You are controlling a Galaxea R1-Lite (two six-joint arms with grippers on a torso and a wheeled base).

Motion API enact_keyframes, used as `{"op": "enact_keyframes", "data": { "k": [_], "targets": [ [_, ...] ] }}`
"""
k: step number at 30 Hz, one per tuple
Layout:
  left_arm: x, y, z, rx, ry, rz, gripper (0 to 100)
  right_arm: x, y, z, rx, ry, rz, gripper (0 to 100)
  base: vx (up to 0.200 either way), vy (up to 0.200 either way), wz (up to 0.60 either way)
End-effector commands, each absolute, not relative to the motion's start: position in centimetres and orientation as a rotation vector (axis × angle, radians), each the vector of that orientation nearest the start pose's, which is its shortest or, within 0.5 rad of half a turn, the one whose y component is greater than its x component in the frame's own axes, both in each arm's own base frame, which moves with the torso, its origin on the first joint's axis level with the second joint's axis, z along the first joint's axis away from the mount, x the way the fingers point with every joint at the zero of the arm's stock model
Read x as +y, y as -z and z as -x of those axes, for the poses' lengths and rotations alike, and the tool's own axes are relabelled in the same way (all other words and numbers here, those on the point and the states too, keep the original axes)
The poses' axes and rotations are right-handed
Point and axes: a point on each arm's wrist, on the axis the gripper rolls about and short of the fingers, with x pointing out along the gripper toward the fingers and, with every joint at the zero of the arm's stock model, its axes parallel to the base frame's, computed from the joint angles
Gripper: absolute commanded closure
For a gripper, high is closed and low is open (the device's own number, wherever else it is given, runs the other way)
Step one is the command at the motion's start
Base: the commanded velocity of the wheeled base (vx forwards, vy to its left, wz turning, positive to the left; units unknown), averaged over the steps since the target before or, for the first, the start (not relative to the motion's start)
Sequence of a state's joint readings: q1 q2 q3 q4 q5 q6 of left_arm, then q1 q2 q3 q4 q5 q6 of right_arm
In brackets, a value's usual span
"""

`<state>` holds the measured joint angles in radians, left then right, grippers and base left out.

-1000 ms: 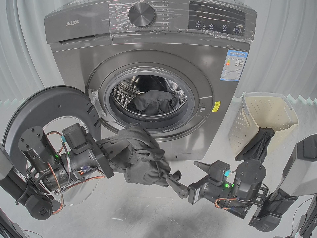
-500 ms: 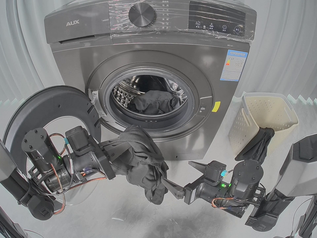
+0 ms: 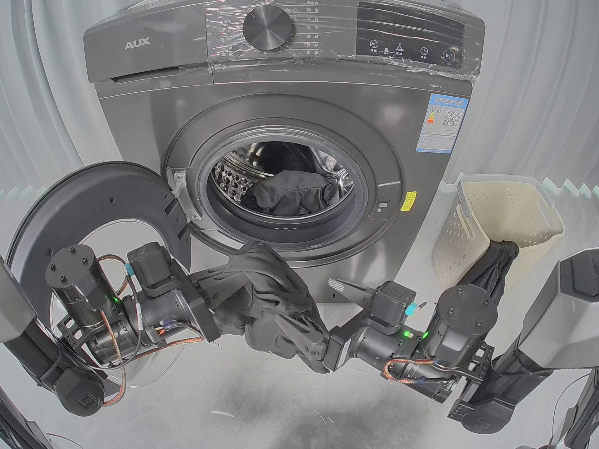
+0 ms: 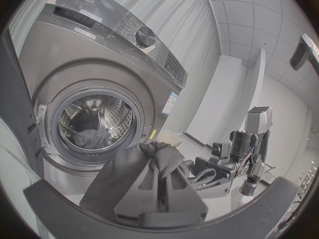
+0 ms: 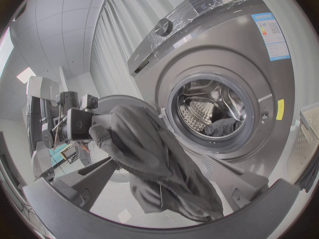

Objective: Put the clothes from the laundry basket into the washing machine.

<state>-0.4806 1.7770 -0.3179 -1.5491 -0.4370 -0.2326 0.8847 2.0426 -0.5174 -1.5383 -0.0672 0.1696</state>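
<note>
A dark grey garment (image 3: pixel 268 300) hangs in front of the washing machine (image 3: pixel 156 113), just below its open drum. My left gripper (image 3: pixel 240 288) is shut on the garment's upper part; in the left wrist view its fingers (image 4: pixel 146 186) pinch the cloth (image 4: pixel 133 160). My right gripper (image 3: pixel 321 316) is open, its two fingers standing either side of the garment's lower end (image 5: pixel 156 156). Another dark piece of clothing (image 3: pixel 290 191) lies inside the drum. The cream laundry basket (image 3: pixel 530 210) stands at the right, with a dark cloth (image 3: pixel 493 269) draped over its front rim.
The round machine door (image 3: pixel 81 207) is swung open to the left, close behind my left arm. Grey floor (image 3: pixel 249 400) lies below both grippers. Pleated curtains (image 3: pixel 543 95) hang behind the machine and the basket.
My right gripper has moved left and up, so its open fingers now straddle the garment's lower end, which hung loose half a second ago. The left gripper has kept its hold and barely shifted.
</note>
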Motion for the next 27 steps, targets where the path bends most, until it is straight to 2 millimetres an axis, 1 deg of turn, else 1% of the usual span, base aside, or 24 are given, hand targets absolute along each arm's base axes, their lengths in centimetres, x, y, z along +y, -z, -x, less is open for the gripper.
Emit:
{"op": "enact_keyframes", "data": {
  "k": [1, 8, 18, 19, 27],
  "targets": [
    [-12.7, -13.7, -22.3, 0.018, 0.923, 0.218, 100, 25.4, -10.6, -21.3, 0.014, -0.814, -0.191, 0, 0.0, 0.0, 0.0],
    [-12.8, -13.5, -22.3, 0.026, 0.925, 0.217, 100, 25.5, -10.9, -21.3, -0.001, -0.814, -0.2, 0, 0.0, 0.0, 0.0],
    [-12.8, -13.5, -22.4, 0.022, 0.926, 0.218, 100, 26.2, -9.8, -21.0, 0.036, -0.833, -0.19, 0, 0.0, 0.0, 0.0],
    [-12.8, -13.5, -22.4, 0.022, 0.926, 0.218, 100, 26.2, -9.8, -21.0, 0.036, -0.833, -0.19, 100, 0.0, 0.0, 0.0],
    [-12.9, -13.3, -22.4, 0.031, 0.926, 0.217, 100, 26.5, -9.9, -21.2, 0.024, -0.835, -0.199, 100, 0.0, 0.0, 0.0]
  ]
}}
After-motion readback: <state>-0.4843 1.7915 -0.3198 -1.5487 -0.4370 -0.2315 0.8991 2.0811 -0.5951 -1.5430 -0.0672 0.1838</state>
